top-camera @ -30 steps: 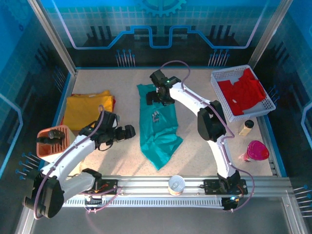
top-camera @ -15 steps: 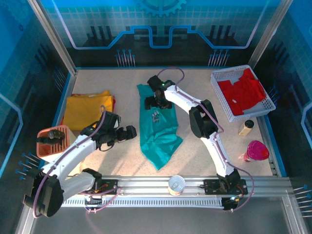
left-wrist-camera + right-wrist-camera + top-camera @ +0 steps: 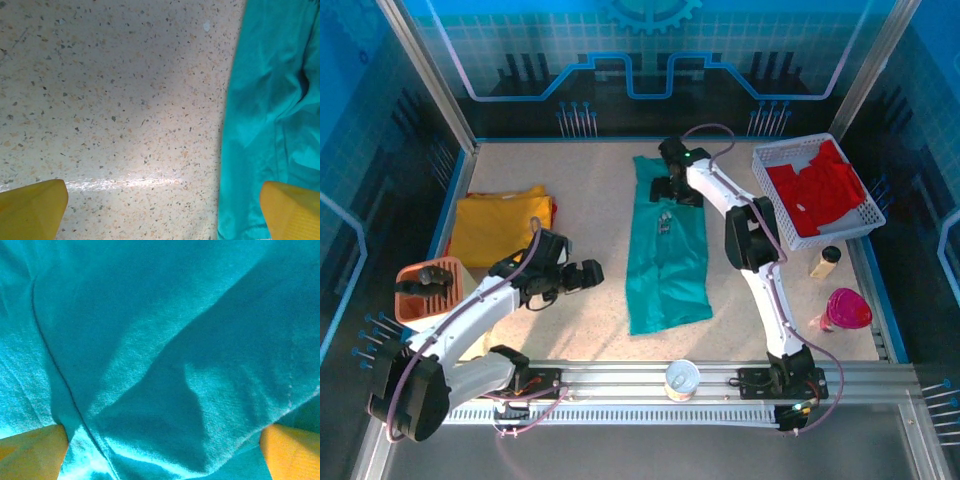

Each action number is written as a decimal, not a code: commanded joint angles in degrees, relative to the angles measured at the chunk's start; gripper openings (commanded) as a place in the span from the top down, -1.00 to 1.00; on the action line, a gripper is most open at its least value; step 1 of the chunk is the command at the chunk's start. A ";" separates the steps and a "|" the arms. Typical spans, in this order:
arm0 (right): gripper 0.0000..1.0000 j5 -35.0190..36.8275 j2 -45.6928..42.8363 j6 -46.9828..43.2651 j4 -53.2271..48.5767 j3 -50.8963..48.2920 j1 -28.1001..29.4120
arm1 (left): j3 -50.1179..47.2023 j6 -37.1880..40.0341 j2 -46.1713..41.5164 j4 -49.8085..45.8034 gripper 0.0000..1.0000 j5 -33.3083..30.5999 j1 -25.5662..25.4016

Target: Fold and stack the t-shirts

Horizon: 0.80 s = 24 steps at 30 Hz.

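Status: yellow t-shirt lies folded at left; teal t-shirt lies laid out at centre, not yet folded up; red t-shirt sits in the basket. My right gripper, released, hovers over the teal far end; my left gripper, released, beside it.

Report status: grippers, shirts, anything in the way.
Left gripper open, above bare table beside teal shirt. Right gripper open over teal shirt's far end. Teal shirt flat, partly folded; yellow shirt left, red shirt in basket. Nothing obstructing.
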 commanded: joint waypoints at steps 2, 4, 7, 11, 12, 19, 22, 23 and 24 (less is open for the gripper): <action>-0.99 1.63 3.56 2.66 -1.11 4.60 -1.50 | -0.22 -1.40 2.48 1.53 -0.99 1.19 -1.34; -0.99 0.79 4.57 2.69 -0.81 6.07 -1.99 | 0.01 -1.29 3.53 1.65 -0.99 1.38 -1.82; -0.99 -1.33 4.43 0.91 -0.41 6.70 -1.87 | -0.04 -1.62 4.66 1.91 -0.99 1.37 -2.56; -0.99 1.44 -1.11 -2.65 2.97 0.99 -0.97 | -0.14 -1.95 5.78 3.01 -0.99 2.36 -3.52; -0.99 2.09 -3.43 -3.02 4.51 -1.55 -0.87 | -0.13 -2.05 6.19 3.48 -0.99 2.77 -3.74; -0.99 5.22 -16.50 -5.23 5.86 -9.48 -0.10 | 1.52 -1.01 8.55 6.38 -0.99 6.18 -6.49; -0.99 5.43 -20.57 -4.75 1.78 -12.77 -0.24 | 2.28 0.56 8.67 6.52 -0.98 6.35 -8.01; -0.99 5.18 -22.10 -4.88 0.83 -14.98 -0.24 | 2.44 1.24 8.54 6.59 -0.98 6.48 -8.39; -0.99 5.03 -24.46 -4.73 0.69 -18.07 -0.22 | 2.51 1.70 8.47 6.77 -0.98 6.51 -8.61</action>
